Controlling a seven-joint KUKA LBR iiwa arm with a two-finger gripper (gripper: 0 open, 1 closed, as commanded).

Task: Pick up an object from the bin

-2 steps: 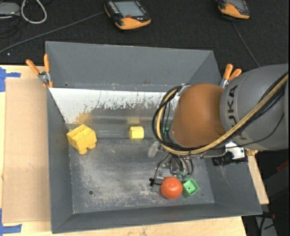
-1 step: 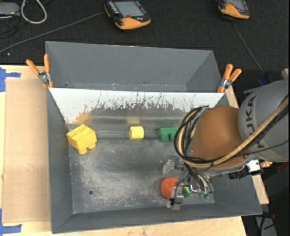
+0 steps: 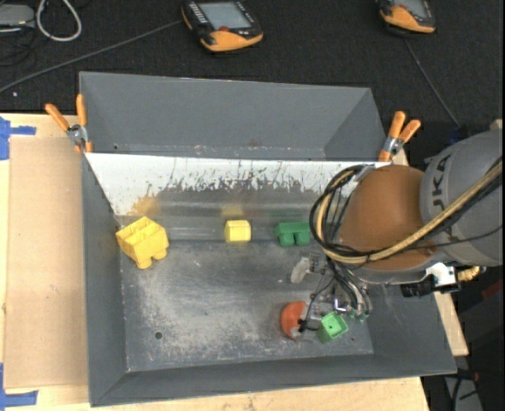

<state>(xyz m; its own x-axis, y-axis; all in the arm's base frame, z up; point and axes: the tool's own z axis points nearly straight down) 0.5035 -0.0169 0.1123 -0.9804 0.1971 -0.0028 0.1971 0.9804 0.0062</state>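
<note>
Green cube (image 3: 331,327), blocky, beside round red ball (image 3: 291,318), by pincer (image 3: 317,317)

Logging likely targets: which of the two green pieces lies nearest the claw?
The small light-green cube at front right, right by the claw; the darker green block sits farther back, beside the small yellow cube.

Looks like a robotics lab: an industrial arm (image 3: 462,204) bends over a scuffed grey metal bin (image 3: 227,118), with a control pendant (image 3: 222,24), another pendant (image 3: 405,8) and loose cables (image 3: 60,11) on the dark floor behind.
</note>
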